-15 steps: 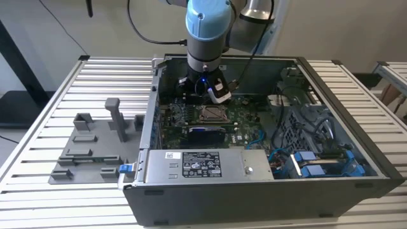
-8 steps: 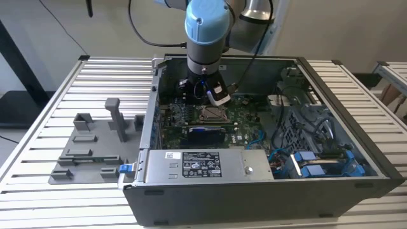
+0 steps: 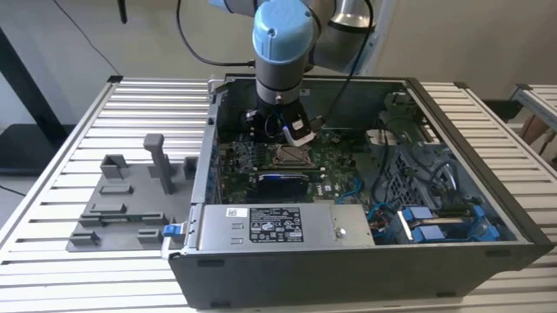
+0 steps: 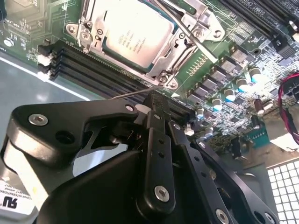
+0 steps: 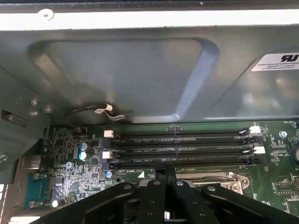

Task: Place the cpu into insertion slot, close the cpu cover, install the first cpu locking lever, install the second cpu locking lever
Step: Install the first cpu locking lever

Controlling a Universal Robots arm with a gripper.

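Hovering claw (image 4: 156,99) pinched, beside seated cpu (image 4: 135,35)

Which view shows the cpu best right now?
The second wrist view: the cpu lies close and large, its silver top framed by the cover. The exterior view shows the cpu as a small square deep in the case. The first wrist view catches the socket's metal edge past the claw.
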